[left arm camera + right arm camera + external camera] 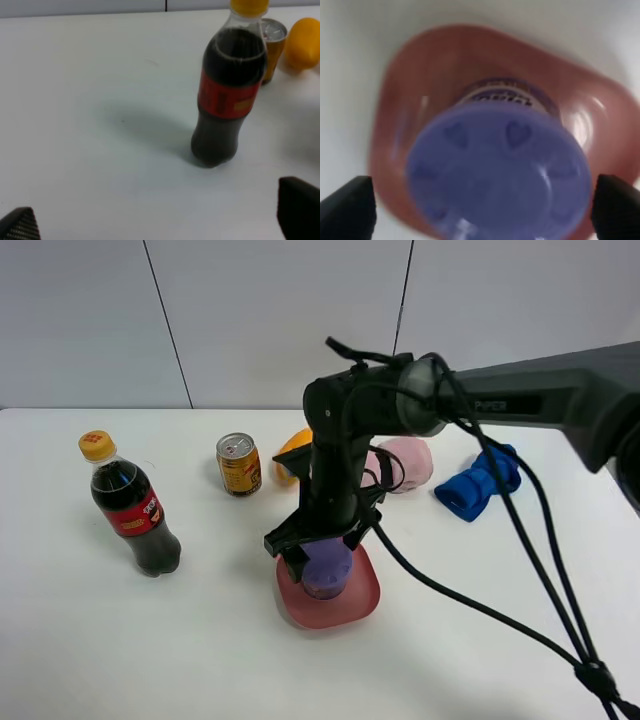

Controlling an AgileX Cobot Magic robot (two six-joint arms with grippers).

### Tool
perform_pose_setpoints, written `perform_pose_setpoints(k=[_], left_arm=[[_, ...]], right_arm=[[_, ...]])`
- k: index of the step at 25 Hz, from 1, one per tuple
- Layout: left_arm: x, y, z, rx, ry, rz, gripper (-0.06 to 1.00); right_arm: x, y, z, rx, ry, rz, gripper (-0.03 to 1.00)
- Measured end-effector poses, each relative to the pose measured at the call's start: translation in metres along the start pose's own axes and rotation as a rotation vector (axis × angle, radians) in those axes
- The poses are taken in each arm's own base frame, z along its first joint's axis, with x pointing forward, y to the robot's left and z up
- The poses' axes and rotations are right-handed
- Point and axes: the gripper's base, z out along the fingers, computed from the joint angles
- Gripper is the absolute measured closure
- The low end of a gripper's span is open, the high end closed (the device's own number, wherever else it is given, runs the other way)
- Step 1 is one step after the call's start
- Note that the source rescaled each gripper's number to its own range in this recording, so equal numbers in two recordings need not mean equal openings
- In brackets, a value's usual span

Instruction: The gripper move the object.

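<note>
The lavender container (327, 570) stands upright on the pink plate (352, 605) at the table's middle. My right gripper (322, 545) reaches across from the right and hangs straight over it, jaws open, one finger on each side of the lid. In the right wrist view the scalloped lid with heart marks (500, 170) fills the picture on the plate (420, 65). The black fingertips (350, 205) stand apart from its rim, the gripper (482, 210) not touching it. My left gripper (160, 220) is open and empty, high over the table; it does not show in the exterior view.
A cola bottle (135, 510) (230, 95) stands at the left. A gold can (239, 463) (272, 45) and an orange fruit (293, 452) (302, 42) are behind the plate. A pink object (405, 462) and blue rolled cloth (478, 483) lie at the right.
</note>
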Motion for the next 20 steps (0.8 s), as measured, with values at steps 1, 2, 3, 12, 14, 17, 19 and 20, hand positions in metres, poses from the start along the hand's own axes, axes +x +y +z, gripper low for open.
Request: perform_pose_setpoints(k=[1, 2, 3, 12, 14, 17, 19, 20], left_arm=[[0.0, 0.0, 0.0, 0.0, 0.0, 0.0, -0.06], [0.0, 0.0, 0.0, 0.0, 0.0, 0.0, -0.06], [0.0, 0.0, 0.0, 0.0, 0.0, 0.0, -0.06], [0.0, 0.0, 0.0, 0.0, 0.0, 0.0, -0.06], [0.0, 0.0, 0.0, 0.0, 0.0, 0.0, -0.06], [0.0, 0.0, 0.0, 0.0, 0.0, 0.0, -0.06], [0.0, 0.0, 0.0, 0.0, 0.0, 0.0, -0.06], [0.0, 0.0, 0.0, 0.0, 0.0, 0.0, -0.06]], right_arm=[[0.001, 0.001, -0.012, -0.004, -0.028, -0.004, 0.41], [0.003, 0.003, -0.028, -0.01, -0.066, -0.009, 0.41], [0.006, 0.005, -0.046, -0.017, -0.11, -0.015, 0.41], [0.069, -0.003, -0.224, 0.133, -0.696, -0.035, 0.39], [0.096, -0.01, -0.261, 0.191, -0.822, -0.022, 0.39], [0.138, -0.018, -0.303, 0.25, -0.964, -0.001, 0.39], [0.165, -0.023, -0.321, 0.282, -1.022, 0.012, 0.39], [0.179, -0.026, -0.33, 0.293, -1.055, 0.018, 0.39]])
